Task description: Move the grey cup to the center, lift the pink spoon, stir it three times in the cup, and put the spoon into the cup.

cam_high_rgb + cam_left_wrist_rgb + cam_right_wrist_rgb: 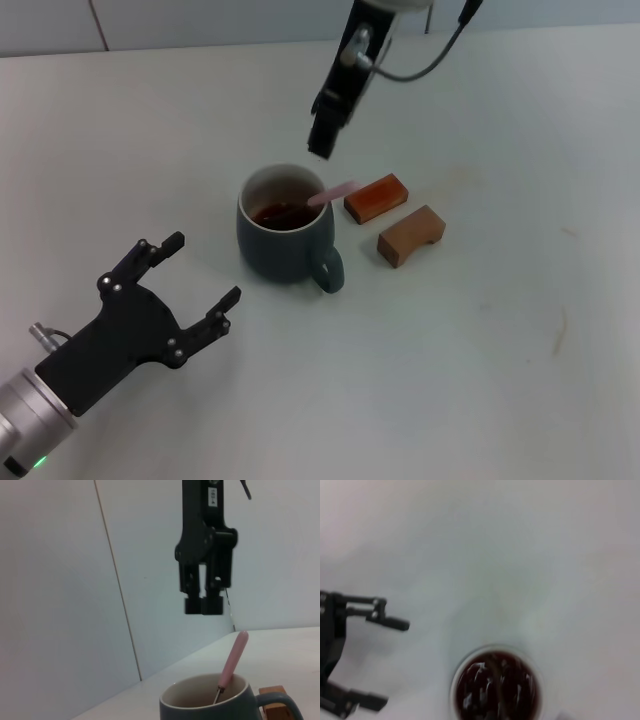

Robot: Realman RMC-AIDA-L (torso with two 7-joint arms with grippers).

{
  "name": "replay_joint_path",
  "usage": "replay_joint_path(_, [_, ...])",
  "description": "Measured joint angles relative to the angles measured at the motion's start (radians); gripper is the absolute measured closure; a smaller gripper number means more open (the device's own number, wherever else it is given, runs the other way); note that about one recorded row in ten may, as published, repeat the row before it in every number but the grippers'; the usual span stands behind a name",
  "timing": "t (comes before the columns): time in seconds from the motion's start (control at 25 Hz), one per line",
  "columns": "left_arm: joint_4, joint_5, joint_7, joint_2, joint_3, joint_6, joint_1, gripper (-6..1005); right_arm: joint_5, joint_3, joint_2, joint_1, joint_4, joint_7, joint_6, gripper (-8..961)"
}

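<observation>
The grey cup (285,245) stands upright near the table's middle, handle toward me, with dark reddish-brown liquid inside. The pink spoon (332,193) rests in it, its pink handle leaning out over the right rim; it also shows in the left wrist view (234,662). My right gripper (321,150) hangs above the cup, apart from the spoon, fingers slightly apart and empty; the left wrist view shows it (203,606) above the cup (210,705). My left gripper (205,268) is open and empty, left of the cup. The right wrist view looks down on the cup (497,687).
Two brown wooden blocks lie right of the cup, a reddish one (376,197) near the spoon's handle and a lighter arched one (410,235) beside it. A white wall edge runs along the table's back (200,30).
</observation>
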Motion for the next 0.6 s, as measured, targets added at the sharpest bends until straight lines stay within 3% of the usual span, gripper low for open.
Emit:
replay_joint_path(0.08, [0.0, 0.0, -0.001, 0.001, -0.005, 0.0, 0.0, 152, 0.039, -0.019, 0.003, -0.08, -0.139, -0.009, -0.001, 570])
replay_joint_path(0.2, [0.0, -0.001, -0.002, 0.001, -0.014, 0.001, 0.001, 152, 0.187, -0.085, 0.001, -0.282, -0.414, -0.034, 0.037, 450])
replay_joint_path(0.36, [-0.001, -0.001, -0.003, 0.002, -0.027, 0.001, 0.006, 152, 0.45, -0.155, 0.001, -0.617, -0.747, -0.161, 0.186, 308])
replay_joint_path(0.48, [-0.002, -0.001, -0.004, 0.003, -0.03, 0.001, 0.006, 152, 0.724, -0.231, -0.001, -0.888, -0.855, -0.359, 0.36, 216])
replay_joint_path(0.6, [-0.004, -0.001, -0.004, 0.002, -0.046, 0.004, 0.007, 152, 0.971, -0.291, 0.001, -1.107, -0.844, -0.628, 0.457, 185])
